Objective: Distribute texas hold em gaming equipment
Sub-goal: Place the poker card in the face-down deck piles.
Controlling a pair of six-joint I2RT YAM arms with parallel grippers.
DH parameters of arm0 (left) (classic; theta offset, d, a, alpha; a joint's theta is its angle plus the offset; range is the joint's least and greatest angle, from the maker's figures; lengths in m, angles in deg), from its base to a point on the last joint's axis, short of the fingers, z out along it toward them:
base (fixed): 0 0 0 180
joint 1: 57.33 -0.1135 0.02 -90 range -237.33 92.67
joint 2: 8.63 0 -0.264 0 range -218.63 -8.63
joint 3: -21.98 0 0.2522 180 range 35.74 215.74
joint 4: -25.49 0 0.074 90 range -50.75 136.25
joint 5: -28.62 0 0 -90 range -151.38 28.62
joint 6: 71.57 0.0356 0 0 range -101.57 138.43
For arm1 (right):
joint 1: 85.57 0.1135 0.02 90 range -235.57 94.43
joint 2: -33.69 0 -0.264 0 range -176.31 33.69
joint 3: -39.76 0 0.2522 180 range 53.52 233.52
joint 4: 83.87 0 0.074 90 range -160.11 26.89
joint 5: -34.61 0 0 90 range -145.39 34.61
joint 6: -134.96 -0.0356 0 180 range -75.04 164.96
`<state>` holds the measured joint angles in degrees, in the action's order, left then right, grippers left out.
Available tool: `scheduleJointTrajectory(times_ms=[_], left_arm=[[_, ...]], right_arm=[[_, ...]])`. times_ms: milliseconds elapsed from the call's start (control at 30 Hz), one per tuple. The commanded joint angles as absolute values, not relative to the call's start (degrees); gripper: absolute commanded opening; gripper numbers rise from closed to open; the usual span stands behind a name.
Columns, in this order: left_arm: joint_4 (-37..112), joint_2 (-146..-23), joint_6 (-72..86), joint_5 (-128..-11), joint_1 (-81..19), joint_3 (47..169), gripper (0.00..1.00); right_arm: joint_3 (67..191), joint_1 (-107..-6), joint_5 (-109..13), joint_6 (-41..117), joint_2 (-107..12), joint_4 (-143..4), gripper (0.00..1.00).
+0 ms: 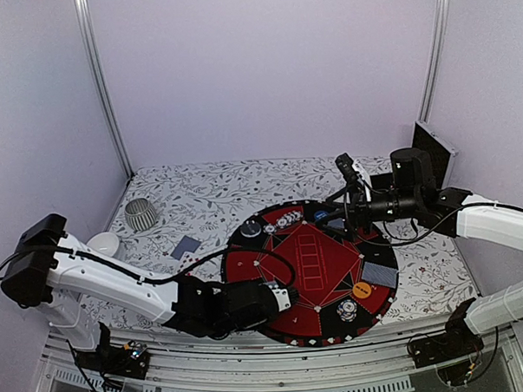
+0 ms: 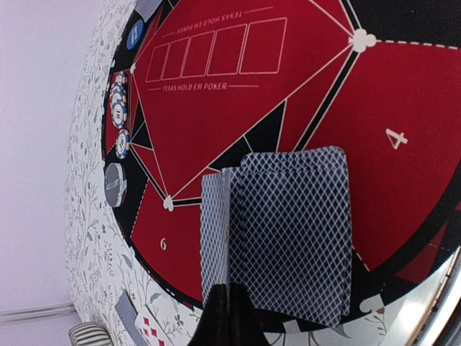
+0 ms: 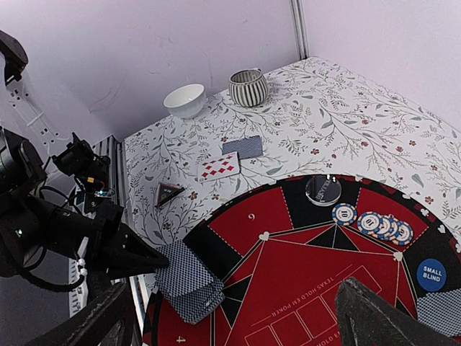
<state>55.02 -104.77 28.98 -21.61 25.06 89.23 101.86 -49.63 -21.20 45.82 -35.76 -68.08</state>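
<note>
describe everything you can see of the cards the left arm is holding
The cards are a small stack with grey-blue diamond-lattice backs and rounded corners, seemingly thin card. One splays apart from the rest. The left arm's shut jaws pinch them at one edge, over the rim of the red-and-black mat, by segment 6. Their faces are hidden.

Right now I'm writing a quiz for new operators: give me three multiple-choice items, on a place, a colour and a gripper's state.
1. The face-up diamonds card lies: A on the red mat; B on the floral cloth by a face-down card; C in a bowl.
2. The SMALL BLIND disc is: A blue; B green; C yellow.
3. The left gripper is: A open; B shut on a stack of cards; C shut on a chip.
Key: B, floral cloth surrounds it; A, blue with white lettering; B, its tips pinch the stack.
</note>
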Motion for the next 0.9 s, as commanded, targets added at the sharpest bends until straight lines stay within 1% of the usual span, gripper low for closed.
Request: scheduleJointTrajectory(times_ms=[0,133,200,233,300,333,400,567,667,733,800,867], left_arm=[[50.06,-105.45,31.03,-22.56,25.33,87.59,0.0],[49.36,-107.31,31.62,-22.66,24.62,86.99,0.0],[49.88,-108.63,31.42,-23.01,24.54,87.11,0.03],[50.4,-109.27,31.16,-23.31,24.58,87.26,0.06],[51.69,-109.45,30.46,-24.59,24.52,87.89,0.17],[52.27,-109.25,30.16,-25.5,24.58,88.06,0.28],[53.72,-108.68,29.82,-26.56,24.57,88.55,0.41],[58.67,-106.17,28.4,-29.59,24.4,90.69,0.66],[60.41,-103.4,28.02,-32.06,24.14,91.97,0.78],[61.23,-101.13,27.14,-34.43,23.0,93.17,0.84],[62.51,-98.74,24.56,-38.03,20.32,95.01,0.87],[64.57,-96.44,19.59,-42.56,15.1,96.77,0.89]], right_arm=[[101.08,-49.62,-21.16,45.42,-34.7,-69.39,0.99],[101.16,-49.59,-20.91,45.38,-34.54,-69.28,0.99],[101.14,-49.6,-21.02,45.31,-34.37,-69.23,0.99],[101.08,-49.62,-21.09,45.38,-34.22,-69.28,0.99],[101.24,-49.62,-21.19,45.44,-34.05,-69.27,0.99],[101.27,-49.6,-21.2,45.48,-33.87,-69.28,0.99],[101.4,-49.67,-21.19,45.57,-33.81,-69.21,0.99],[101.8,-49.71,-20.81,45.58,-34.06,-69.22,0.99],[101.97,-49.71,-20.52,45.49,-34.4,-69.22,0.99],[102.19,-49.71,-20.38,45.49,-34.58,-69.34,0.99],[102.32,-49.71,-20.2,45.42,-34.85,-69.36,0.99],[102.37,-49.66,-19.87,45.32,-35.03,-69.34,0.99]])
